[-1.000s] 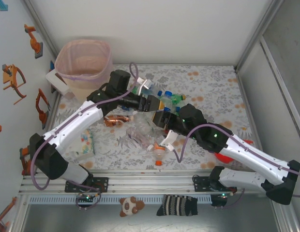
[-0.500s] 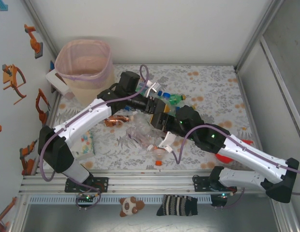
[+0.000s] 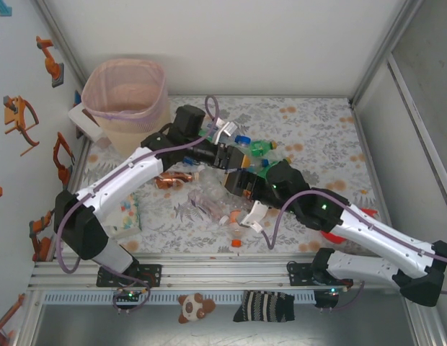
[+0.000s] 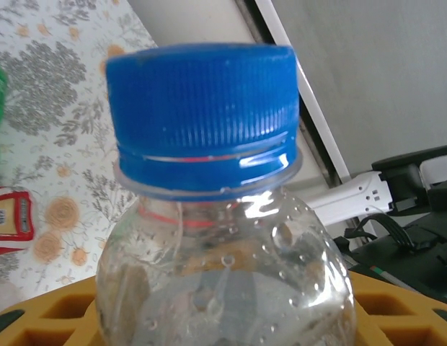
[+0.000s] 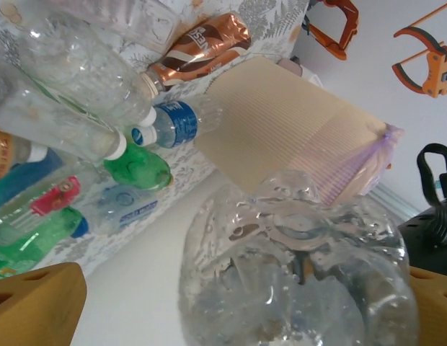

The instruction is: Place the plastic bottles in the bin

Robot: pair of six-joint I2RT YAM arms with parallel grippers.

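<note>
One clear, blue-capped plastic bottle (image 4: 205, 137) sat clamped in the left gripper (image 4: 223, 321), its body cut off below. The right gripper was open around a clear dimpled bottle base. Both grippers hung above the heap of loose bottles (image 3: 209, 204), too overlapped by the arms to count. One pale pink ribbed bin (image 3: 126, 90) stood at the far-left corner of the floral table (image 3: 317, 137).

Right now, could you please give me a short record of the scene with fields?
Left end effector: shut on a clear plastic bottle with a blue cap
Right end effector: open around a clear plastic bottle
Bin: pale pink translucent wastebasket, upright, far left
Loose bottles: heaped on the floral table, mid-table
</note>
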